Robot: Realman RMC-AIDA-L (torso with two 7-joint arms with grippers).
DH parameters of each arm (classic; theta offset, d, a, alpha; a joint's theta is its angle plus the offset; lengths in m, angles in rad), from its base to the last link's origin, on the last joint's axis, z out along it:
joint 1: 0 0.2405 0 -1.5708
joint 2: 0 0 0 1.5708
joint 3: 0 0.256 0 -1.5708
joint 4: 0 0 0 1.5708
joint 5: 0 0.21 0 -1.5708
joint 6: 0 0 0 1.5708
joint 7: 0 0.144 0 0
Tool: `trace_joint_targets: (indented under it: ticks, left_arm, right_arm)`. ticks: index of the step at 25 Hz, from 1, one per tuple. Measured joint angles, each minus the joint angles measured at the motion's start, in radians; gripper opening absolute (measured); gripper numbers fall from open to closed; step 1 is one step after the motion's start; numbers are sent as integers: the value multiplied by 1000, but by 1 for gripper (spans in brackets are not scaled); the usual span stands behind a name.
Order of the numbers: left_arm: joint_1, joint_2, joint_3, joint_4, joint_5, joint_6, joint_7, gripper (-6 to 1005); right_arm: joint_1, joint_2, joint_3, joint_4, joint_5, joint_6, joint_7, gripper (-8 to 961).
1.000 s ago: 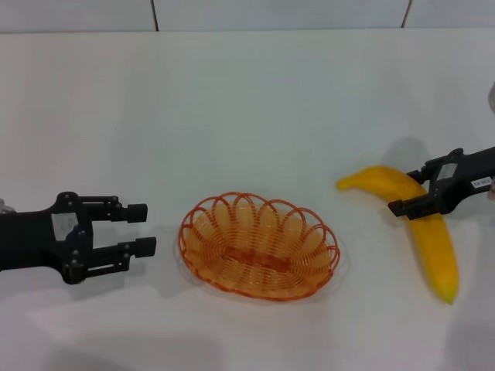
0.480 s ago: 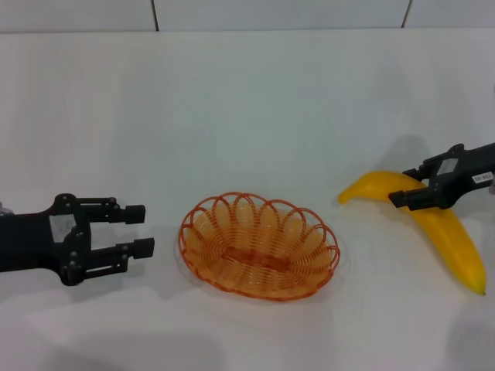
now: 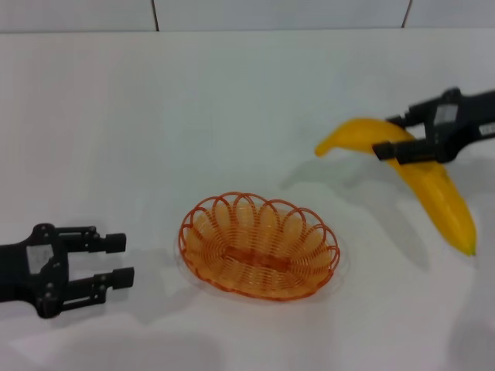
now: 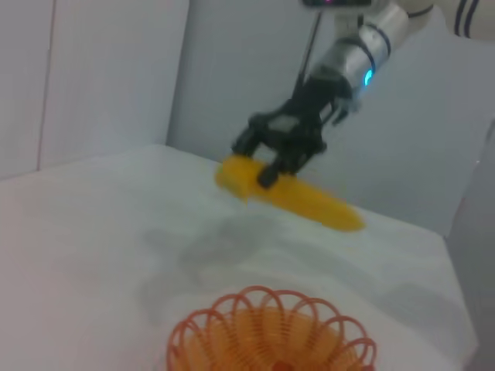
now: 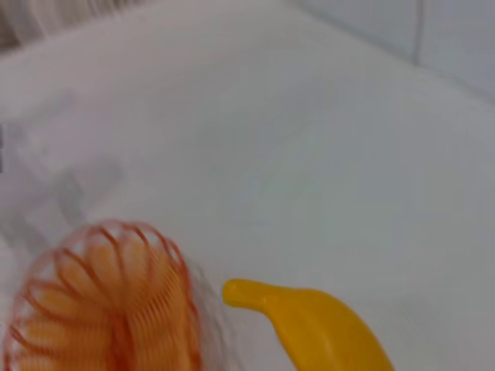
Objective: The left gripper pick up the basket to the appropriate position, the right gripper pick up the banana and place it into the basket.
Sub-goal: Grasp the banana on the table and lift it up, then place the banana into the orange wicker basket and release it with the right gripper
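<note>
The orange wire basket (image 3: 259,246) sits on the white table near the front middle; it also shows in the left wrist view (image 4: 271,332) and the right wrist view (image 5: 104,301). My right gripper (image 3: 394,136) is shut on the yellow banana (image 3: 429,182) and holds it in the air, up and to the right of the basket. The banana also shows in the left wrist view (image 4: 298,195) and the right wrist view (image 5: 317,328). My left gripper (image 3: 116,259) is open and empty, low at the left, apart from the basket.
The white table (image 3: 232,116) stretches back to a tiled wall (image 3: 278,14). The banana's shadow falls on the table right of the basket.
My right gripper has lifted the banana off the table and carried it up and slightly left. My left gripper has drawn back to the left, away from the basket.
</note>
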Motion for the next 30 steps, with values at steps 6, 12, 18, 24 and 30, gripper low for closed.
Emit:
trace_joint_targets:
  ticks: [6, 12, 18, 24, 30]
  left_arm:
    - [19, -2, -10, 12, -7, 8, 3, 530]
    - [16, -3, -17, 12, -7, 5, 1, 529]
    - [14, -3, -14, 7, 3, 0, 7, 529]
    - [6, -7, -13, 2, 26, -12, 14, 529]
    - [0, -9, -19, -66, -5, -49, 73, 529]
  right_arm:
    - [29, 12, -30, -105, 141, -152, 0, 507]
    - [61, 19, -226, -114, 343, -202, 6, 508]
    - [99, 20, -533, -51, 414, 53, 54, 508]
    - [166, 22, -643, 66, 417, 196, 76, 507]
    - [168, 22, -648, 131, 418, 264, 74, 507]
